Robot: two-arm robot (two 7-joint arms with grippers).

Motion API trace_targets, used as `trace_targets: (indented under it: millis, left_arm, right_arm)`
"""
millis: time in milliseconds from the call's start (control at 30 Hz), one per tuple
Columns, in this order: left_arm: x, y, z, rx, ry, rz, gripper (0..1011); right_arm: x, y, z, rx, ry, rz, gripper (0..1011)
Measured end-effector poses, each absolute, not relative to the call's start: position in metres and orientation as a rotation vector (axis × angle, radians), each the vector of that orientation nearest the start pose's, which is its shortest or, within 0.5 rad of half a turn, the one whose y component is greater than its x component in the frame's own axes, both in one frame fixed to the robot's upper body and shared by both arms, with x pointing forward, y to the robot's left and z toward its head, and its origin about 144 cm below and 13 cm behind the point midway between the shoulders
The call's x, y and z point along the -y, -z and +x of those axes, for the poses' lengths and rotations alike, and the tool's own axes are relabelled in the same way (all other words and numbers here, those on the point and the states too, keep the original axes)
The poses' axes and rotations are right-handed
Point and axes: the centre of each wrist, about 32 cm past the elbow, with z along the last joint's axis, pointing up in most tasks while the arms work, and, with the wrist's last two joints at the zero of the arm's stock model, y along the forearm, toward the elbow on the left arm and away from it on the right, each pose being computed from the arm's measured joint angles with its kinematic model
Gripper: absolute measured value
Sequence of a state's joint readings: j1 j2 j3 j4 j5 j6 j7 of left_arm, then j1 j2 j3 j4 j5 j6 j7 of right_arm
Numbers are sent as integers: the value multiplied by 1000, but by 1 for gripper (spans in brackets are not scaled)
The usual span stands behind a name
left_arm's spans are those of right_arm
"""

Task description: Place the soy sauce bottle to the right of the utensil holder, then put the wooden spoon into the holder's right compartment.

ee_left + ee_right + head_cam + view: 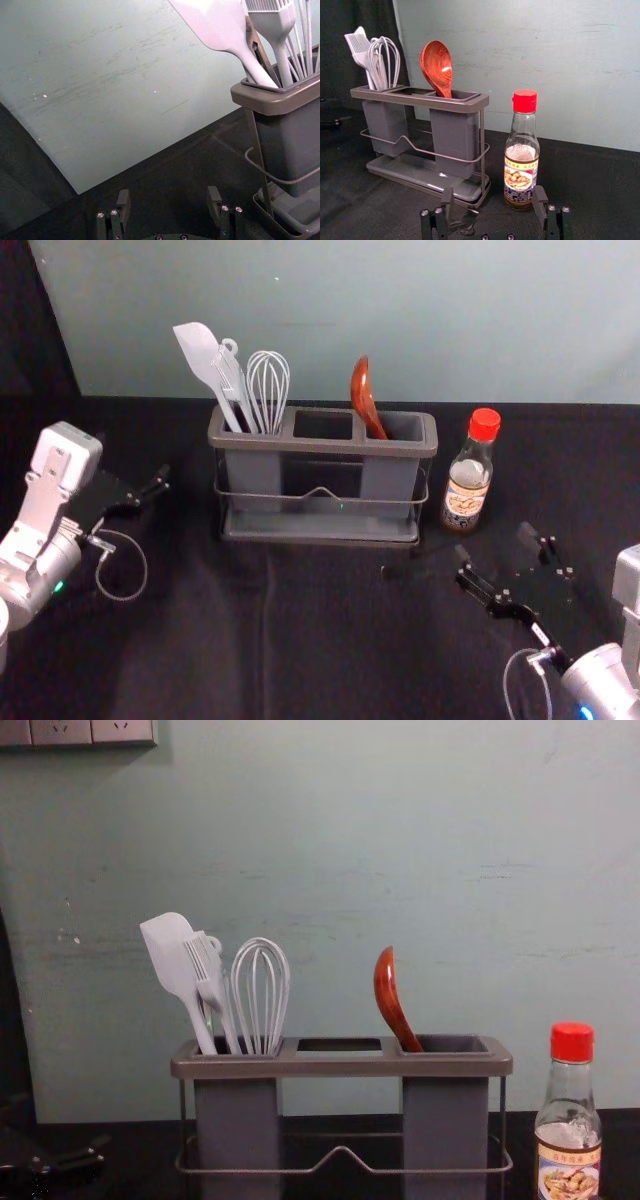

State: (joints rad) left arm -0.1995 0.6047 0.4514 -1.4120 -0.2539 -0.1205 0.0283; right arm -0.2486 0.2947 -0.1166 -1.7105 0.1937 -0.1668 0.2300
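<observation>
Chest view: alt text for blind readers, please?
A wooden spoon leans in the holder's right compartment, a spatula, brush and whisk in its left. Right of the holder stands a bottle; the robot's left fingers show lower left.

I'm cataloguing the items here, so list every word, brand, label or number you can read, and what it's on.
No text can be read with certainty.
Label on the soy sauce bottle: small characters in its yellow band and more print below, too small to read.
Red cap: no lettering visible.
Utensil holder: no lettering visible.
</observation>
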Motion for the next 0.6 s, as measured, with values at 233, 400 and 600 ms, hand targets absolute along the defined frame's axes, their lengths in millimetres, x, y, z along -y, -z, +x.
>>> trace_targets:
  millis: [233,400,600]
  left_arm:
    - [-310,-1140,489,285,-1248,305,1005]
    - [-310,-1140,489,285,-1248,305,1005]
    - [-310,-1140,489,285,-1248,305,1005]
  right_arm:
    - [264,-1116,382,65,1181,-33,1002]
    - [264,-1116,382,66,1182,-33,1002]
    - [264,-1116,382,67,1182,-33,1002]
